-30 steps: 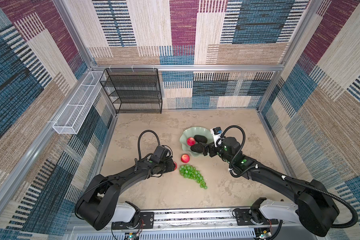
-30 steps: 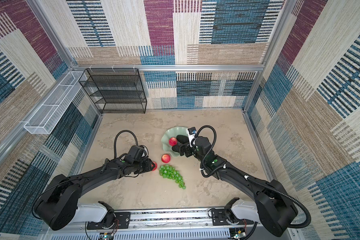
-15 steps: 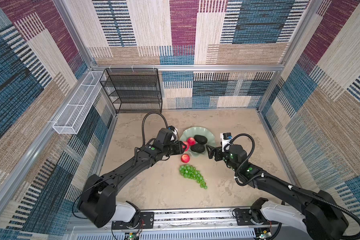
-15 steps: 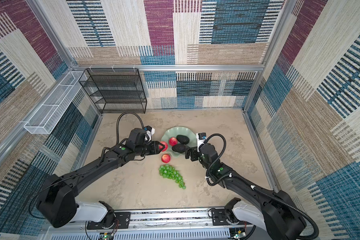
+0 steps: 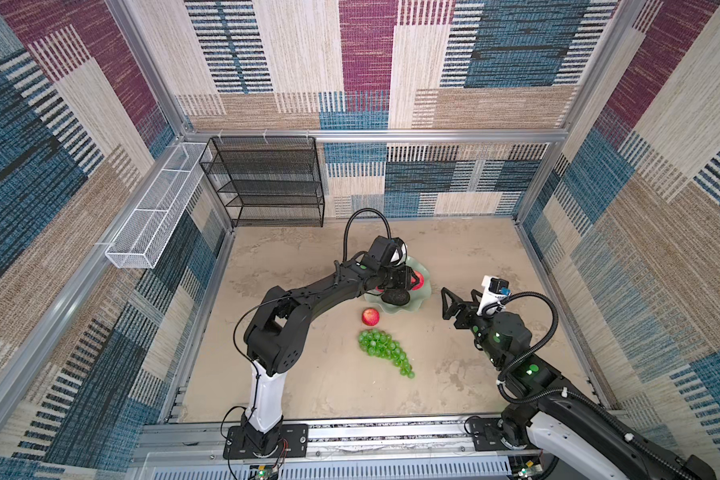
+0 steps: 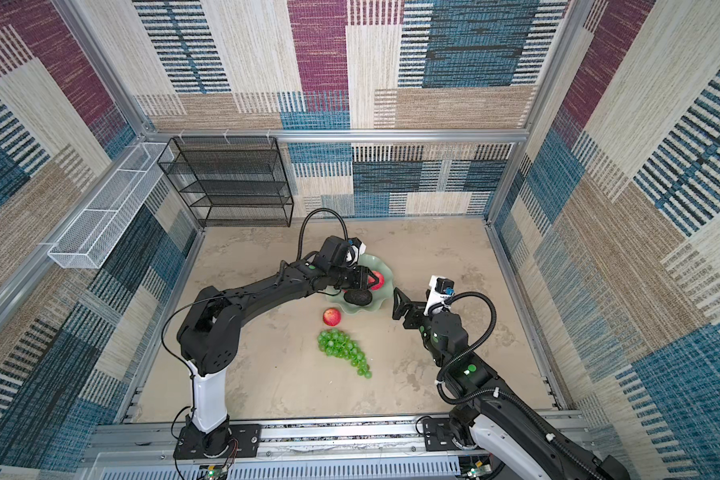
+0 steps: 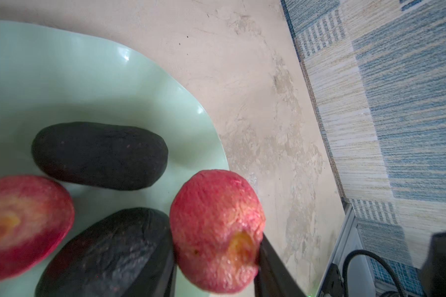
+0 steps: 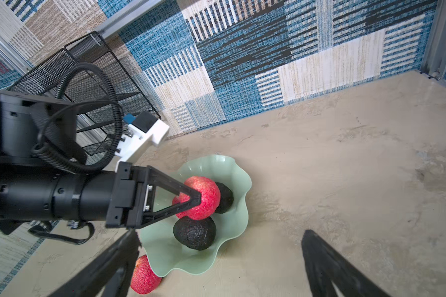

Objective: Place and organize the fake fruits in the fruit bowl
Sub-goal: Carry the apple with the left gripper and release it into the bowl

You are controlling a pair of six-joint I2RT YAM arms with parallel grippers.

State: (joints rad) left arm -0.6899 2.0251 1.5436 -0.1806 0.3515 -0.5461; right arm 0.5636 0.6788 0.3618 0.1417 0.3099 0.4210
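Fake fruits are partly gathered: two dark bumpy oval avocados and one small red-pink apple lie in the shallow mint-green scalloped fruit bowl. The left gripper pinches a second red-pink apple over the bowl's right edge, seemingly to release it beside them; whether it touches anything I cannot tell. A third apple lies just outside the near rim and the glossy green grape bunch lies nearer the robot, probably why the right gripper hangs spread and empty beside the bowl.
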